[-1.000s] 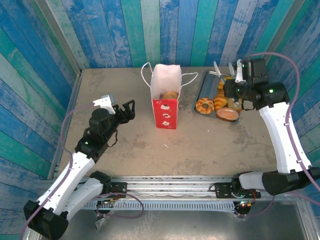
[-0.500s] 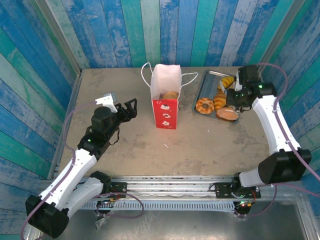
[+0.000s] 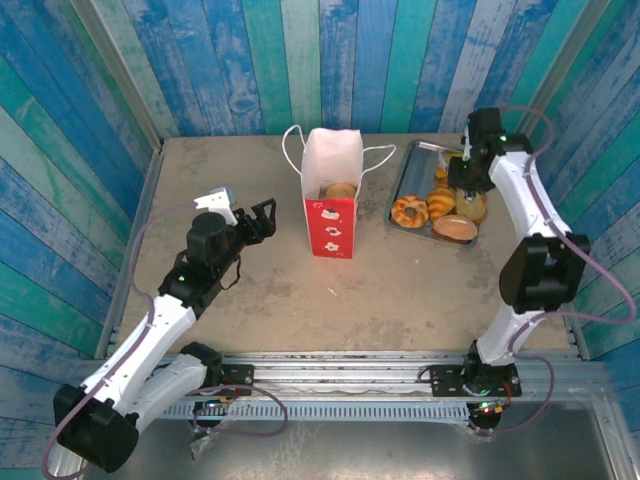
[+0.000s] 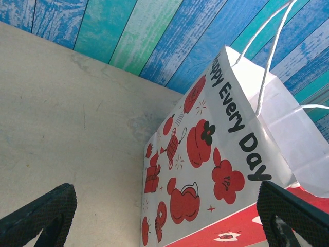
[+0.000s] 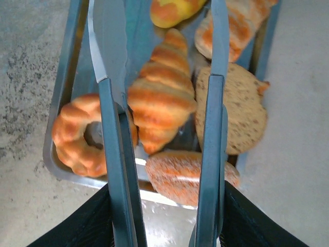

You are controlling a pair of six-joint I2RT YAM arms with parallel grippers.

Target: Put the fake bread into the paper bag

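The paper bag, white above and red below, stands upright mid-table with one piece of fake bread inside. My left gripper is open just left of it; in the left wrist view the bag sits ahead of the spread gripper. My right gripper hangs over the tray and is part open with metal tongs in it. The tong arms stand apart on either side of a striped croissant. Around it lie a glazed ring, a seeded bun and a sugared bun.
The silver tray lies at the back right, its rim close to the left tong arm. Blue plank walls close in the table on three sides. The bag's thin loop handles stick out to both sides.
The right arm has swung away from the camera and down over the back of the tray with the tongs. The left gripper has edged slightly toward the bag.
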